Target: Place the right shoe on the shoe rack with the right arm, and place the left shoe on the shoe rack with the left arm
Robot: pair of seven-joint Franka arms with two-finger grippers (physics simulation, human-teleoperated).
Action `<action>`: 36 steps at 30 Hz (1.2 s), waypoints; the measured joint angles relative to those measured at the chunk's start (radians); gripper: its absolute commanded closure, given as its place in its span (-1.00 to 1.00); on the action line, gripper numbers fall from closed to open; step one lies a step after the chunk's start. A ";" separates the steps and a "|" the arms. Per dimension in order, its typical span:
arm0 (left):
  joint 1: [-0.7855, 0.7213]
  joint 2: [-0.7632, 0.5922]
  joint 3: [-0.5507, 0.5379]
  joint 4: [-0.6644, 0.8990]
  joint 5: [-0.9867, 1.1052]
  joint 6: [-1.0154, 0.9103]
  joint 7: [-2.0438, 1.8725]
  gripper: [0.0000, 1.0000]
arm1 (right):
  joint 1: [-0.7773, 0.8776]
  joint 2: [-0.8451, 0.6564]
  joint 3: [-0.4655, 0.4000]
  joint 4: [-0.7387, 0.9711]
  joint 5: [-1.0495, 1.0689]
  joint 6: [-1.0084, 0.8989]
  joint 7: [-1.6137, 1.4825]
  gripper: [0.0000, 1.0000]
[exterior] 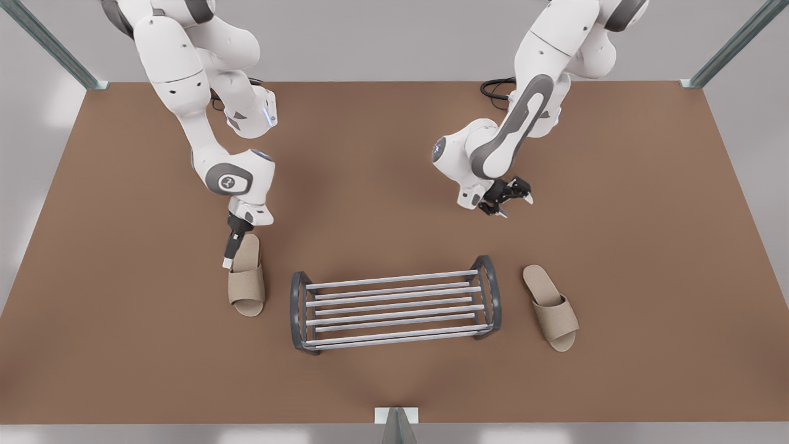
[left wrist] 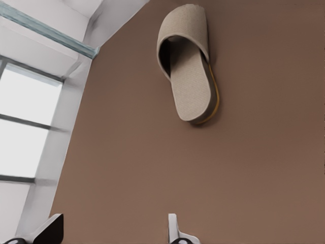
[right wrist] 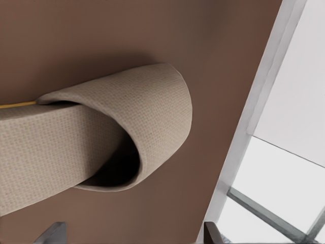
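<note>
Front view, both arms over a brown tabletop (exterior: 123,185). The shoe rack (exterior: 394,279) stands near the tabletop's front-centre, bars horizontal, nothing on it.

(a) Right arm, at the front view's left: its claw (exterior: 229,250) is lowered beside the heel end of the right shoe (exterior: 248,283), approx. touching its edge. Whether contact is made cannot be told. In the right wrist view the claw (right wrist: 131,234) is released, fingertips (right wrist: 51,233) wide apart, w/ the shoe's strap (right wrist: 147,117) close ahead of them and not gripped. The right shoe lies flat on the tabletop, just off the rack's end at the front view's left, toe pointing to the front edge.

(b) Left arm, at the front view's right: its claw (exterior: 508,197) hovers above bare tabletop, well apart from the left shoe (exterior: 550,306). It is released, jaws spread. The left wrist view shows the claw (left wrist: 111,229) w/ that shoe (left wrist: 189,61) farther off. The left shoe lies flat beside the rack's other end, angled slightly outward.
</note>
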 measured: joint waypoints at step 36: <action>0.009 0.317 0.440 0.228 0.951 0.681 -1.225 -1.00 | 0.003 0.211 -0.012 0.164 -0.397 -0.176 0.846 -0.72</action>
